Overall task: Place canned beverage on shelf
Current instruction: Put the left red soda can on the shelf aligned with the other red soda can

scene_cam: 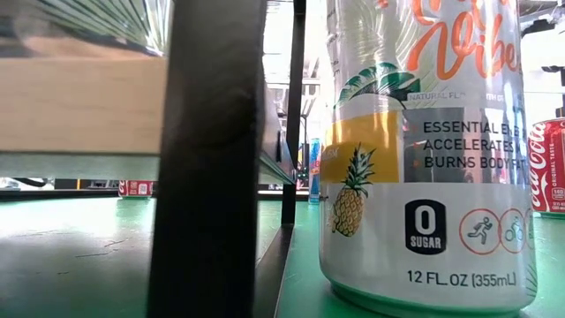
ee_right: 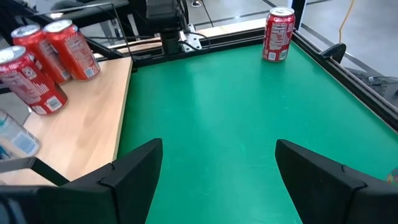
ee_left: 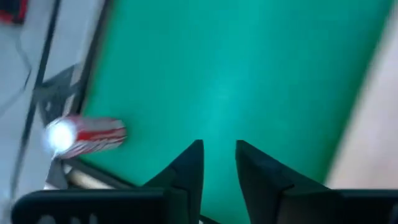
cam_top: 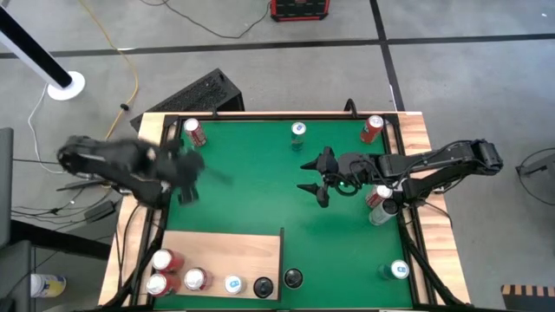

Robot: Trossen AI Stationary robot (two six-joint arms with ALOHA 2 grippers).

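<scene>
I'm reading this as the gap between cans: my left gripper [cam_top: 186, 178] is hanging empty over the green mat [cam_top: 260, 182], fingers only slightly parted, near the red can [cam_top: 192, 132] at the far-left corner. The shelf [cam_top: 234, 251] is holding several cans along its near edge. My right gripper [cam_top: 319, 179], fingers wide apart and empty, is waiting mid-mat; next I'm judging a reach to that corner can, minding the black frame rail [cam_top: 260, 114] just behind it.

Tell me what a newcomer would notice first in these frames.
Probably the green mat filling the table, with a pale wooden shelf at its near-left corner already carrying a row of cans, three of them red. Next, the two dark arms: the right gripper hangs over mid-mat with jaws wide and empty, the left gripper over the mat's left side. In the low view, a pineapple-print can looms close to the lens.
</scene>
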